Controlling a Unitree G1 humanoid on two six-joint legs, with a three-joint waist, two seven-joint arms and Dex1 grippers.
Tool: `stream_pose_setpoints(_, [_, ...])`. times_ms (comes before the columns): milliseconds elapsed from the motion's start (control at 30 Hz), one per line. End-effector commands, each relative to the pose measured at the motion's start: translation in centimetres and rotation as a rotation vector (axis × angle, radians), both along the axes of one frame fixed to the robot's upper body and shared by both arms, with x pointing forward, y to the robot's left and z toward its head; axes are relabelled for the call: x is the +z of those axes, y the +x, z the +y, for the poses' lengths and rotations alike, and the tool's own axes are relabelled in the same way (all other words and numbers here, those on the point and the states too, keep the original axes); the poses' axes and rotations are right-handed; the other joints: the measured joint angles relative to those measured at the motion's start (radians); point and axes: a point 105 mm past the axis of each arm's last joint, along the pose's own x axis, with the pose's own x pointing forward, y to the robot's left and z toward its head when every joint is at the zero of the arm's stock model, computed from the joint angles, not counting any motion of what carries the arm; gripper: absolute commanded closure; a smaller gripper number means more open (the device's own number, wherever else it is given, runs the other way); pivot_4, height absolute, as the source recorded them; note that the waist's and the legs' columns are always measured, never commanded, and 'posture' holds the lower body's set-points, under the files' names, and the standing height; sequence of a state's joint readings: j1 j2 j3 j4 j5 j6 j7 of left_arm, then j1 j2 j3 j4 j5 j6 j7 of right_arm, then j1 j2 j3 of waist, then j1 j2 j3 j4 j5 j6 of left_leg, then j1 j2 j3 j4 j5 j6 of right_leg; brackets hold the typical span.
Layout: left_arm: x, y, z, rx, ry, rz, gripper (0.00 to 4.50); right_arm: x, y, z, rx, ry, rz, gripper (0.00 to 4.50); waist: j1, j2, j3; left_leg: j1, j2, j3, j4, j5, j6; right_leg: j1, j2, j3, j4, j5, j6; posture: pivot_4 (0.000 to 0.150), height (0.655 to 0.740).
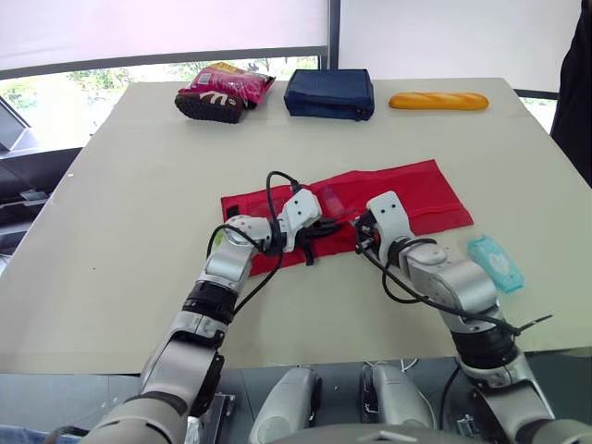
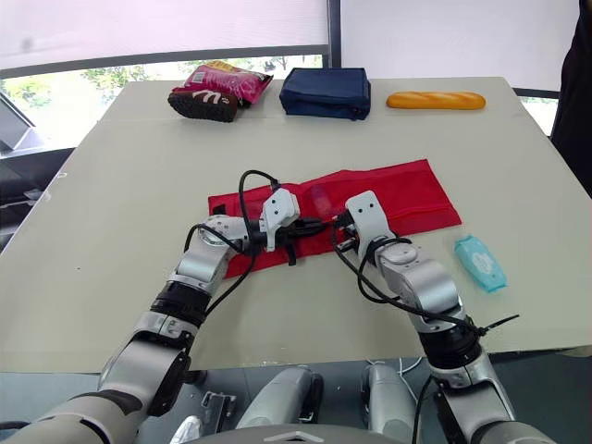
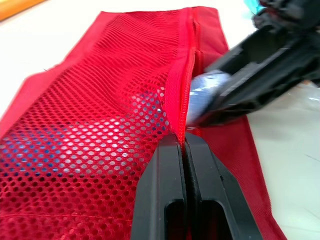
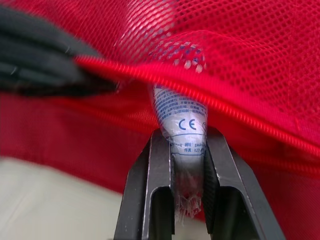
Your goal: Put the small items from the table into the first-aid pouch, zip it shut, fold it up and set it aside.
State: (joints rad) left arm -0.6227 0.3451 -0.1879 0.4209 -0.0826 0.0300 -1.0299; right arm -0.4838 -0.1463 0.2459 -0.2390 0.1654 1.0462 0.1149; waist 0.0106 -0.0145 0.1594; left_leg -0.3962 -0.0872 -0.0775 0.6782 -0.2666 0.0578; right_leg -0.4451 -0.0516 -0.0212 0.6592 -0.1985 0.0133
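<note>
The red first-aid pouch (image 1: 407, 199) lies unfolded flat at the middle of the table, mesh pocket up. My left gripper (image 3: 183, 142) is shut on the red zipper edge (image 3: 176, 100) of the mesh pocket and holds it lifted. My right gripper (image 4: 183, 136), facing it from the right, is shut on a small white packet (image 4: 181, 117) with a CE mark. The packet's far end sits under the lifted edge, inside the pocket mouth. Both grippers meet over the pouch's middle. A teal packet (image 1: 495, 262) lies on the table right of my right arm.
Along the far edge lie a snack bag (image 1: 227, 91), a navy pouch (image 1: 329, 92) and a bread roll (image 1: 437, 100). A person's dark sleeve (image 1: 578, 83) shows at the right side. Open tabletop lies to the left of the red pouch.
</note>
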Motion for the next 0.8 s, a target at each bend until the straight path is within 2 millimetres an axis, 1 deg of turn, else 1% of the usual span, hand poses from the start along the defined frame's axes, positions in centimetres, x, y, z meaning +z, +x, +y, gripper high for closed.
stream_pose_setpoints(33, [0.7,-0.8,-1.5,-0.075,-0.016,-0.023,4.50,1.1,1.4,0.5,-0.037,0.015,-0.069,4.37,0.001,0.000,0.000,0.000,0.000,0.000,0.000,0.000,0.000,0.000,0.000,0.000,0.000,0.000,0.000,0.150,0.7390])
stream_pose_setpoints(100, [0.6,-0.9,-1.6,-0.081,-0.015,-0.021,4.50,1.2,2.2,0.6,-0.063,0.008,-0.093,4.37,0.000,0.000,0.000,0.000,0.000,0.000,0.000,0.000,0.000,0.000,0.000,0.000,0.000,0.000,0.000,0.150,0.7390])
stream_pose_setpoints(200, [0.4,-0.9,-1.6,-0.086,-0.012,-0.019,4.50,1.4,2.9,0.8,-0.064,-0.050,-0.140,4.37,-0.001,0.000,0.000,0.000,0.000,0.001,0.000,0.000,0.000,-0.001,0.000,0.001,0.001,0.000,0.000,0.150,0.7390])
stream_pose_setpoints(367, [0.1,-1.1,-1.8,-0.104,-0.009,-0.013,4.50,1.8,3.6,1.9,-0.076,-0.002,-0.158,4.37,-0.004,0.000,0.000,0.000,0.000,0.001,0.000,0.000,0.000,-0.001,0.000,0.002,0.001,0.000,0.000,0.150,0.7390])
stream_pose_setpoints(467, [0.1,-1.0,-2.0,-0.111,-0.010,-0.015,4.50,1.9,4.1,2.0,-0.087,0.004,-0.169,4.37,-0.007,0.000,0.000,0.000,0.000,0.001,0.000,0.000,0.000,-0.001,0.000,0.002,0.001,0.000,0.000,0.150,0.7390])
stream_pose_setpoints(667, [0.3,-0.7,-2.0,-0.117,-0.004,-0.027,4.50,2.2,4.5,1.7,-0.122,0.027,-0.188,4.37,-0.010,0.000,0.000,0.000,0.000,0.000,0.000,0.000,0.000,-0.001,0.000,0.002,0.001,0.000,0.000,0.150,0.7390])
stream_pose_setpoints(800, [0.3,-0.3,-1.3,-0.102,0.012,-0.035,4.50,1.9,4.2,1.9,-0.112,0.040,-0.182,4.37,-0.022,0.000,0.000,0.000,0.000,0.000,-0.001,0.000,0.000,-0.002,0.000,0.002,0.001,0.000,0.000,0.150,0.7390])
